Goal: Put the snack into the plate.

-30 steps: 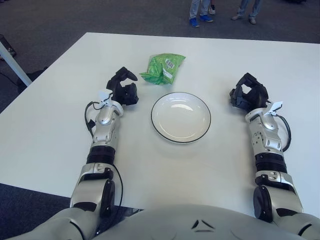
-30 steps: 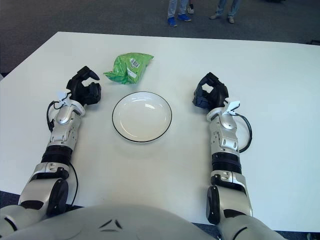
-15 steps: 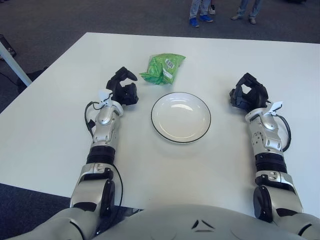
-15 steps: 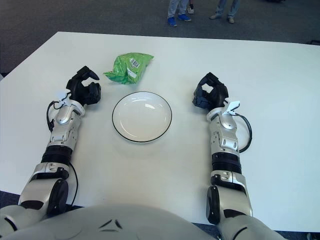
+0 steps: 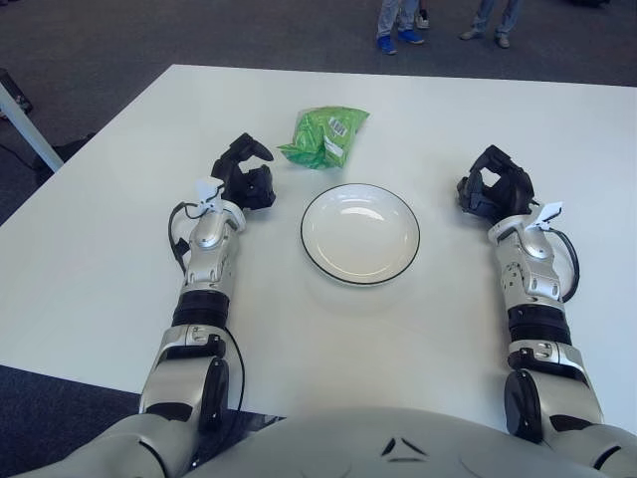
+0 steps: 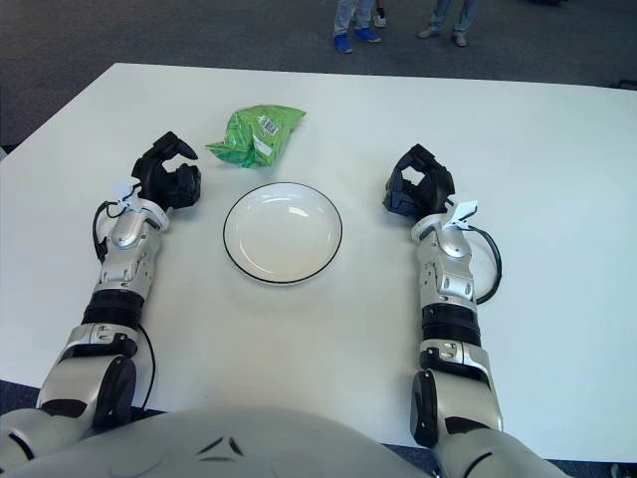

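A green snack bag lies on the white table just beyond the plate's far left rim. The white plate with a dark rim sits between my two arms and holds nothing. My left hand is left of the plate and a little short of the bag, fingers relaxed around nothing. My right hand shows to the right of the plate, fingers loosely curled with nothing in them.
The white table runs well past both arms. Its far edge lies beyond the bag. Two people's legs and shoes stand on the dark carpet past that edge. A pale leg of other furniture shows at the far left.
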Available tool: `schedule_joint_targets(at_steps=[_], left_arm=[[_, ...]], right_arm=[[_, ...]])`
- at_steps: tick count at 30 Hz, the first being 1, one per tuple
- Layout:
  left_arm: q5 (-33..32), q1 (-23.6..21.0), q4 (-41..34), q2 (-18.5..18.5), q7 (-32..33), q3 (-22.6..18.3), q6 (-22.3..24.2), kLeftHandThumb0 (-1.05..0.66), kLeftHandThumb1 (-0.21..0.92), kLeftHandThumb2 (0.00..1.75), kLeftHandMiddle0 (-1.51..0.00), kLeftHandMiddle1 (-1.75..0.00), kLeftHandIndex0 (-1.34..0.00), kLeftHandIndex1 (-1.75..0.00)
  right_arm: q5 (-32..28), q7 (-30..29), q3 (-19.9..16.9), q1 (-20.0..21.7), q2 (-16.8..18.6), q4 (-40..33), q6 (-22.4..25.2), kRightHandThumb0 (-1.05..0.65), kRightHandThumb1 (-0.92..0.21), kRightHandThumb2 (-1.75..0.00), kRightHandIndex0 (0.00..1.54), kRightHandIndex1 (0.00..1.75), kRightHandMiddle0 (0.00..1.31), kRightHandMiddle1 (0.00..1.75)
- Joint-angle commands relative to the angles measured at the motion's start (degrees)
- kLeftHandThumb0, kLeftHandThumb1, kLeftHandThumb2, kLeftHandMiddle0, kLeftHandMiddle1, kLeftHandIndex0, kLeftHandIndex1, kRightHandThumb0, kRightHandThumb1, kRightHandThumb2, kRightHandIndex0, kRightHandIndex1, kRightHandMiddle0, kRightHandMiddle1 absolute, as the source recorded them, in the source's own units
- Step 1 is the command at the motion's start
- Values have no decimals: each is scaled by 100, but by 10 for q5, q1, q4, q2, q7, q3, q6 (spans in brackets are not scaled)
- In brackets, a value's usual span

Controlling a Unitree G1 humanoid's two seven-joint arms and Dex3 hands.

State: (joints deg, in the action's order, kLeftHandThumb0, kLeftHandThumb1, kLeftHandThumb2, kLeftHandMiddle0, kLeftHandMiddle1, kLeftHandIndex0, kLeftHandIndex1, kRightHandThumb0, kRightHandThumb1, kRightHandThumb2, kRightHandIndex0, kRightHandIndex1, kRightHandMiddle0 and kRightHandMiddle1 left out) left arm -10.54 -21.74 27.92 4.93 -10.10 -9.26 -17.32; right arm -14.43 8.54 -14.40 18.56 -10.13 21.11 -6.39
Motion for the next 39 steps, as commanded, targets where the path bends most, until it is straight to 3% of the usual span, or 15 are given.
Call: schedule_joint_targets(at_steps=[1,20,28,39], left_arm=[[-5,46,28,-19,-1,-1,-3,-49,29,135,-132,-175,-64,-175],[21,29,23,3,3,9,-8,-49,29,135,-129,-175,-64,-175],[36,21,-3,30,-3,15,28,-48,33,131,-125,-175,-61,-175],[30,6,-124,64,-9,18,139,-48,33,130,-123,-175,-60,-175]], right_arm=[[-2,-2,3,-42,24,15,8,-49,-31,-133,131,175,62,175],[-1,4,3,-36,13,21,18,-49,-31,-133,131,175,62,175],[-1,8,4,-34,10,24,22,-49,-31,-133,131,175,62,175],[-1,8,6,-33,13,23,29,-49,-31,-133,132,175,62,175]])
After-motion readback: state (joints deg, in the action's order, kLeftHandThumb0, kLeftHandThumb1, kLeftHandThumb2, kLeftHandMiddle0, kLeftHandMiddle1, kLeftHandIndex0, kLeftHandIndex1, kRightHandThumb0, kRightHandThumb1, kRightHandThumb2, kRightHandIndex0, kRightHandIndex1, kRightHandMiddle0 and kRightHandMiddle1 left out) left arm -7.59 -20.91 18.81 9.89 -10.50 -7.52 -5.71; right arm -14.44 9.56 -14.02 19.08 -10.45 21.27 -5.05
